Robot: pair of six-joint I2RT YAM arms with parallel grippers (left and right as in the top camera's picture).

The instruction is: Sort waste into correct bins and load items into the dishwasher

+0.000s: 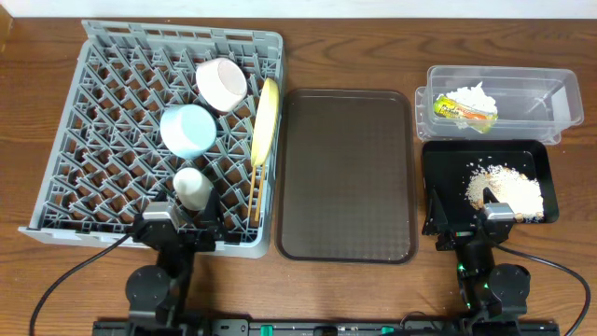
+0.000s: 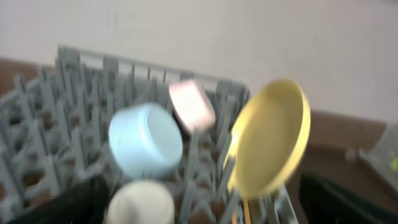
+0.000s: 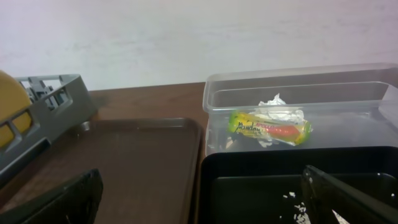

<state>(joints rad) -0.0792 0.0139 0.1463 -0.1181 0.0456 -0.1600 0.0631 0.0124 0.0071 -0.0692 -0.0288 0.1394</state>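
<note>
The grey dish rack (image 1: 112,140) holds a white bowl (image 1: 220,84), a light-blue bowl (image 1: 189,130), a small white cup (image 1: 192,186), a yellow plate (image 1: 267,119) standing on edge and wooden chopsticks (image 1: 254,191). The clear tub (image 1: 541,98) holds the green-and-orange wrapper (image 1: 465,110) and white tissue (image 1: 478,93). The black tray (image 1: 443,163) holds beige crumbs (image 1: 504,189). My left gripper (image 1: 179,222) is open and empty at the rack's near edge, by the cup (image 2: 140,202). My right gripper (image 1: 466,227) is open and empty at the black tray's near edge (image 3: 249,168).
A large dark-brown serving tray (image 1: 345,173) lies between the rack and the bins, with nothing on it. In the right wrist view it (image 3: 137,162) sits left of the black tray, with the rack corner (image 3: 43,106) at the far left.
</note>
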